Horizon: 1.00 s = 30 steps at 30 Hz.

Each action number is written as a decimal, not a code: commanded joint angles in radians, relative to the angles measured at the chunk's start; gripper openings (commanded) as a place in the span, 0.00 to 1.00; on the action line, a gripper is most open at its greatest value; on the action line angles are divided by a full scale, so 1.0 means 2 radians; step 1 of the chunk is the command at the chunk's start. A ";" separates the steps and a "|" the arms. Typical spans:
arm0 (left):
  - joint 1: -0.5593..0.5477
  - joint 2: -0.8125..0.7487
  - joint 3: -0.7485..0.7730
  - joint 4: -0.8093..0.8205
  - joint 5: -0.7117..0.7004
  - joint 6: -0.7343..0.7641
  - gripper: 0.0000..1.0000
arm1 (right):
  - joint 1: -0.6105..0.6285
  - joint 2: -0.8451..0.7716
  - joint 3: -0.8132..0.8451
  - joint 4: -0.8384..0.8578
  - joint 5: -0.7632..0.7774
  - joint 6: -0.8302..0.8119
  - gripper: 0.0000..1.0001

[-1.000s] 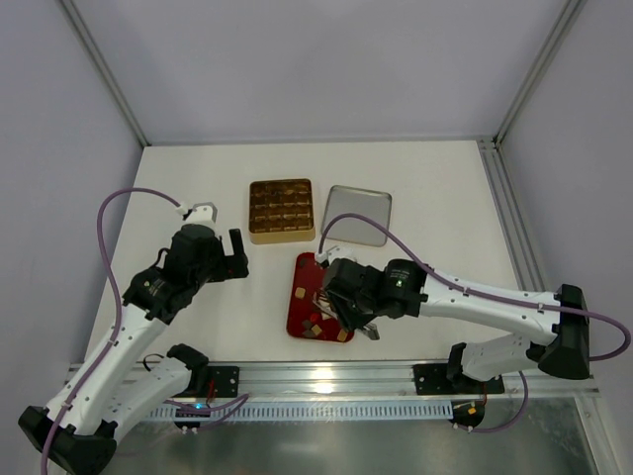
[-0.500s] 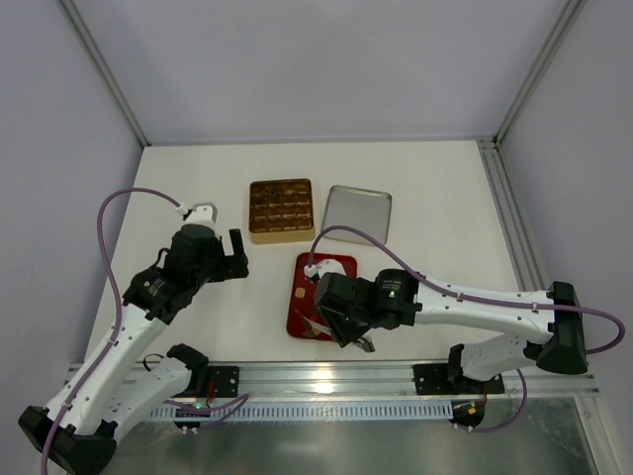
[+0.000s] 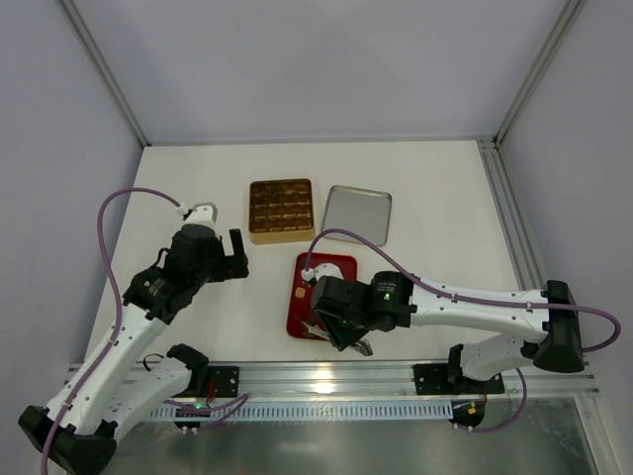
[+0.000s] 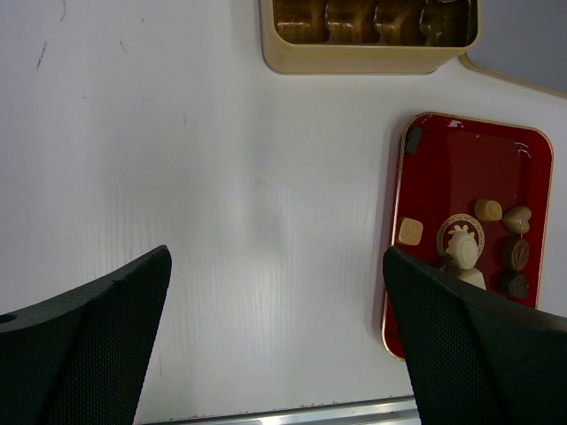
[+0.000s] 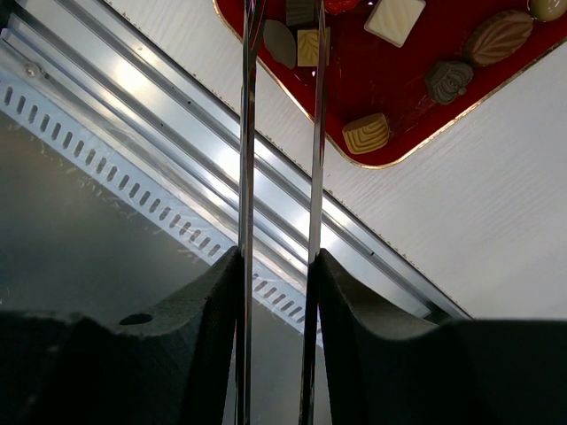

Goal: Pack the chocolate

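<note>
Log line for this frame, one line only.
left gripper: open, over table | right gripper: shut on tweezers, blades over red tray | chocolate: pieces on tray

Pincer (image 5: 279, 257) clamping thin metal tongs (image 5: 246, 133), blades over chocolate pieces (image 5: 367, 133), red tray (image 5: 390, 81) corner

Red tray (image 4: 469, 168), gold-rimmed, is shown bearing chocolate (image 5: 366, 133) in cream, tan and dark brown, several pieces striped or ribbed. Gold box (image 3: 281, 210), silver-grey lid (image 3: 358, 215), silver tweezers (image 5: 246, 133) and white table (image 3: 198, 178) are also depicted.

Overhead, most chocolate (image 3: 298, 293) and red tray's (image 3: 336, 267) near end beneath right arm (image 3: 475, 305).
</note>
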<state>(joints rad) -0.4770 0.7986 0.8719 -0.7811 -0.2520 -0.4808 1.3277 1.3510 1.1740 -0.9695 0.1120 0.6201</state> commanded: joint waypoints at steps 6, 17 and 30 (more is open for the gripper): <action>0.003 -0.002 -0.001 0.011 0.001 0.004 1.00 | 0.004 0.006 0.000 0.012 -0.005 0.008 0.40; 0.003 -0.003 -0.002 0.010 0.000 0.005 1.00 | 0.004 0.014 -0.001 0.008 -0.002 0.007 0.40; 0.002 -0.005 -0.002 0.009 -0.001 0.004 1.00 | 0.003 0.026 0.014 0.007 0.017 0.004 0.31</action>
<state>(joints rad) -0.4770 0.7982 0.8703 -0.7807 -0.2516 -0.4812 1.3277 1.4075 1.1664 -0.9657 0.1150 0.6277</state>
